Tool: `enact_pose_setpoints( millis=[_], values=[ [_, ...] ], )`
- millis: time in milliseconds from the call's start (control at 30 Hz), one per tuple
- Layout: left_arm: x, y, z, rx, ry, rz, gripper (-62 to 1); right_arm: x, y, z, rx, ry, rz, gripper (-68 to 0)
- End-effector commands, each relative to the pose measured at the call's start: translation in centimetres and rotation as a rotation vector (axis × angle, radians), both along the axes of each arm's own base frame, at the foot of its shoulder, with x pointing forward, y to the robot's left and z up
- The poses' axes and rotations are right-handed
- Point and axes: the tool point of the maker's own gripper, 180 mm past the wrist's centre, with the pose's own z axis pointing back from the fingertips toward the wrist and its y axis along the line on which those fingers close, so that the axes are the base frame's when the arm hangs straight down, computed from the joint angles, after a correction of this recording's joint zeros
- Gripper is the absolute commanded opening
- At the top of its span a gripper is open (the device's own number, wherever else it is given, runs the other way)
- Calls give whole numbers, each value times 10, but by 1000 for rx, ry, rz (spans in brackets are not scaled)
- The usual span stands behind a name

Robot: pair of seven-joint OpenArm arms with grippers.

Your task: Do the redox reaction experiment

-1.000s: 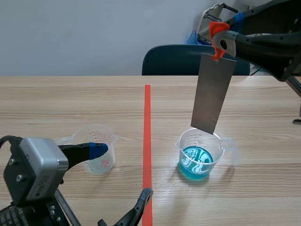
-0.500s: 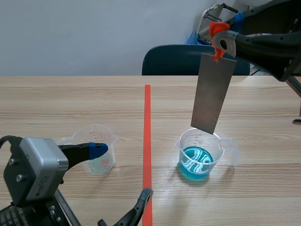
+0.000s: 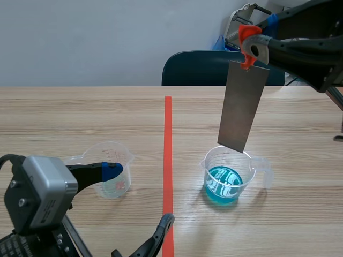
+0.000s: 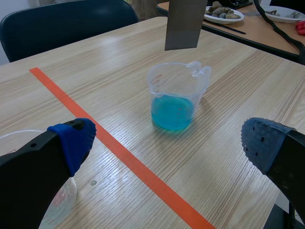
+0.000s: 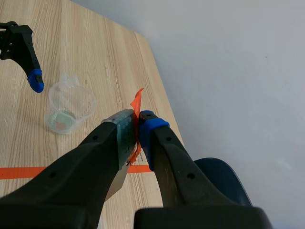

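Note:
A grey metal sheet [image 3: 242, 107] hangs upright from my right gripper [image 3: 247, 49], which is shut on its orange-tagged top edge [image 5: 137, 107]. The sheet's lower end hovers just above the rim of a clear beaker holding blue liquid [image 3: 225, 178], right of the tape line. My left gripper [image 3: 138, 197] is open and low at the front left, one blue-padded finger [image 3: 111, 170] in front of a second clear beaker [image 3: 110, 174]. In the left wrist view the blue beaker [image 4: 174, 98] stands ahead of the open gripper [image 4: 169, 143], under the sheet [image 4: 183, 24].
An orange tape line [image 3: 168, 160] runs down the table's middle. A dark blue chair [image 3: 214, 69] stands behind the far edge. Dishes [image 4: 224, 12] sit on another table beyond. The second beaker [image 5: 69, 105] shows far below the right gripper.

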Motion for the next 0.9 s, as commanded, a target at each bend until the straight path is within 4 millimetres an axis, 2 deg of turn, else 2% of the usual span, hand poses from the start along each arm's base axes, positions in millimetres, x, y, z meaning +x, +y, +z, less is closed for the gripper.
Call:
enact_pose_setpoints(
  millis=[0,533,700,867],
  values=[
    [1,-5,11,-39,-24,0,14,0,-1,12,9,-28,11,-667],
    [1,-4,11,-36,-22,0,14,0,-1,12,9,-28,11,-667],
    [8,-5,13,-40,-34,27,-202,0,-1,12,9,-28,11,-667],
    [28,-14,22,-57,-57,60,-512,0,-1,12,9,-28,11,-667]
  ],
)
